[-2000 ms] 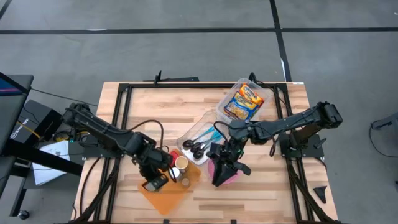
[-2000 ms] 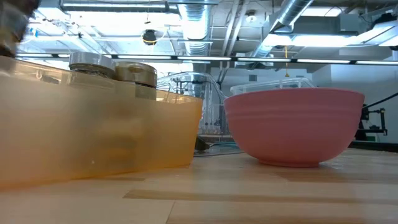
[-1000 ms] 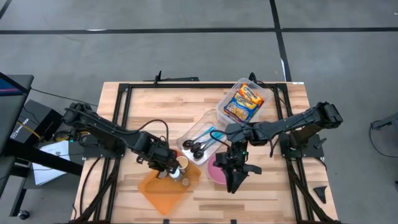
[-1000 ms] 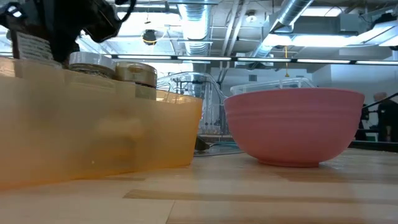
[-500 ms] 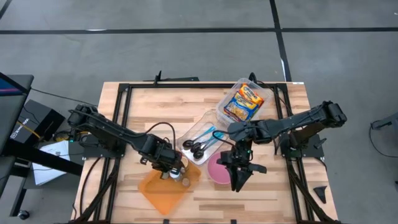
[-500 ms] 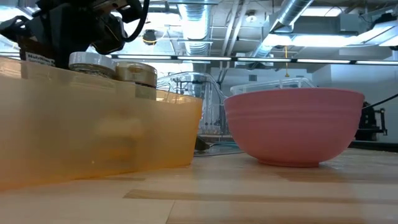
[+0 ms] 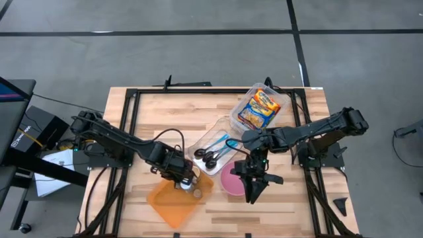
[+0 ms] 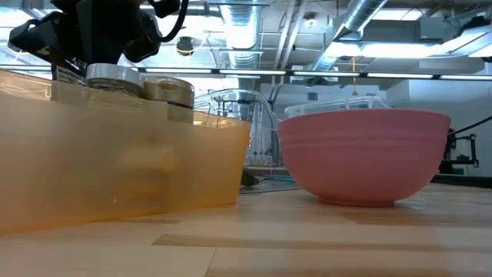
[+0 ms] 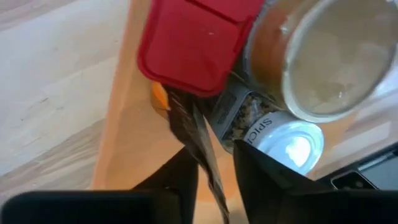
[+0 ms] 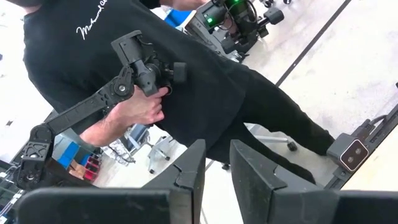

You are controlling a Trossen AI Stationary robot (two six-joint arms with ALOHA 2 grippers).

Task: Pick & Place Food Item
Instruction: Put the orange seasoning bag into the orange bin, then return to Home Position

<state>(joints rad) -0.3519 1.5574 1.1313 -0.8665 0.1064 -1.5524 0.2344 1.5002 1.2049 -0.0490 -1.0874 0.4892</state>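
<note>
My left gripper (image 7: 183, 182) points down into the orange bin (image 7: 168, 201) at the table's near middle. Its fingers stand slightly apart in the left wrist view, with a thin dark food packet (image 9: 196, 137) edge-up between them. The packet's white label (image 8: 68, 69) shows above the bin's wall in the low view. In the bin beside it are a red-lidded tub (image 9: 193, 43), a glass jar (image 9: 329, 56) and a spice jar (image 9: 273, 130). My right gripper (image 7: 254, 192) hangs over the near right side of the pink bowl (image 7: 229, 182), fingers narrowly apart, holding nothing. My left gripper comes at the packet from above, with the packet's upper edge (image 9: 208, 171) between its two fingers (image 9: 261, 171). Orange bin floor shows between the packet and one finger. Whether the other finger touches the packet, I cannot tell.
A clear tub of snack packets (image 7: 258, 107) stands at the far right. A clear tray with dark-handled utensils (image 7: 215, 151) lies between bin and tub. Beyond the table, a person in a black shirt (image 10: 186, 81) holds a small arm's handle.
My left gripper has carried the packet from the bin's near end toward the jars at its far right end, and the packet's label now sits lower against the bin wall. My right gripper has drawn off the pink bowl toward the table's right and turned.
</note>
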